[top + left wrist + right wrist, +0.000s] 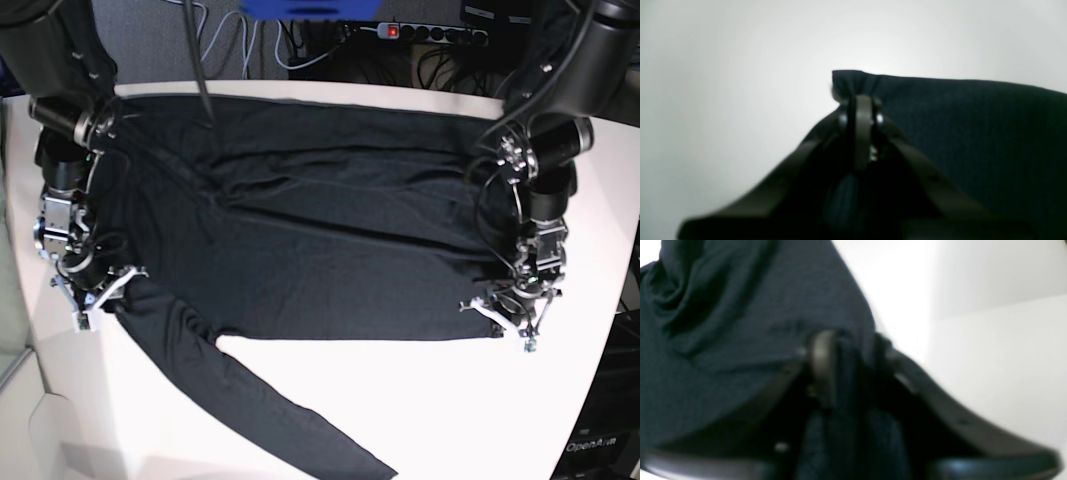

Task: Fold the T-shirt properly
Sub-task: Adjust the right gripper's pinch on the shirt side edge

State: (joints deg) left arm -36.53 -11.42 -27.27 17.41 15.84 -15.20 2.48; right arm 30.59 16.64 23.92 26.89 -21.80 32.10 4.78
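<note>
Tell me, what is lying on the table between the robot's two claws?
Only the T-shirt. In the base view its black cloth runs the whole way from the right gripper to the left gripper, with nothing else on it.

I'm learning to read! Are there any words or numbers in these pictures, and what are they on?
"OpenArm" in small pale letters on the dark robot base, bottom right corner of the base view; any letters after that are cut off or too small.
The T-shirt: plain black, no words.
Both wrist views: nothing to read.
</note>
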